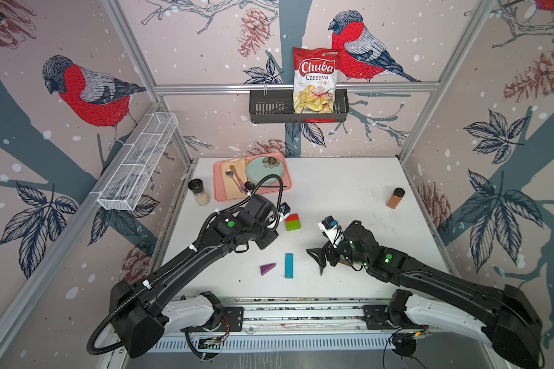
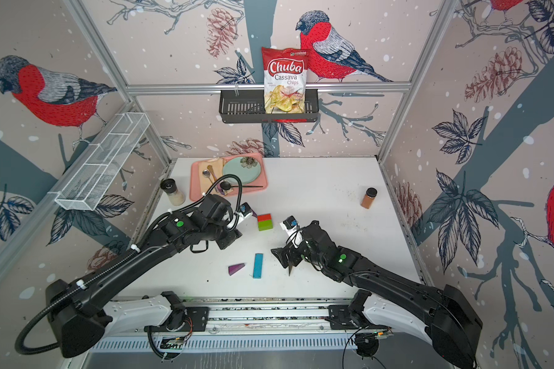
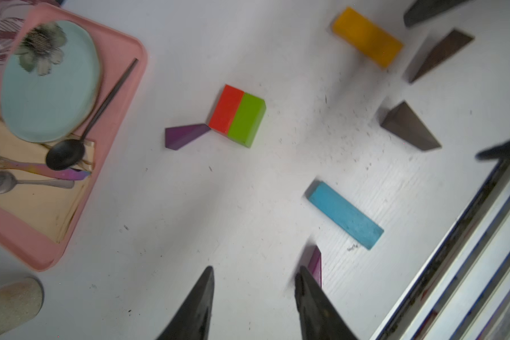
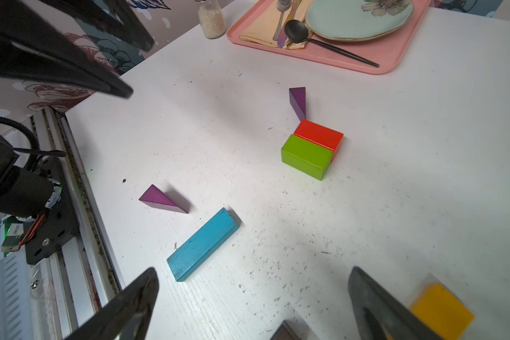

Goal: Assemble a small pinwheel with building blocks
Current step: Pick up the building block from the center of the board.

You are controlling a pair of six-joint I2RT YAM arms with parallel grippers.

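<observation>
Left pincer (image 3: 254, 268) near pink tray (image 3: 117, 147), shaker (image 3: 11, 306)

This is a robotics lab booth staged as a home corner. Aluminium frame bars (image 1: 205, 88) hold bird wallpaper (image 1: 87, 92) around a white surface (image 1: 333, 191). A left arm (image 1: 179, 265) and a right arm (image 1: 445, 281) are mounted on a rail (image 1: 301, 311). The props include a pink tray (image 1: 216, 179) of tableware and a chips bag (image 1: 315, 80) in a hanging black basket (image 1: 266, 108).

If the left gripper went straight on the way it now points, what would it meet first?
Most likely the bare white table: the left gripper points down at it, jaws apart and empty. The loose purple wedge lies just beside one fingertip and might be clipped; depth is unclear.
</observation>
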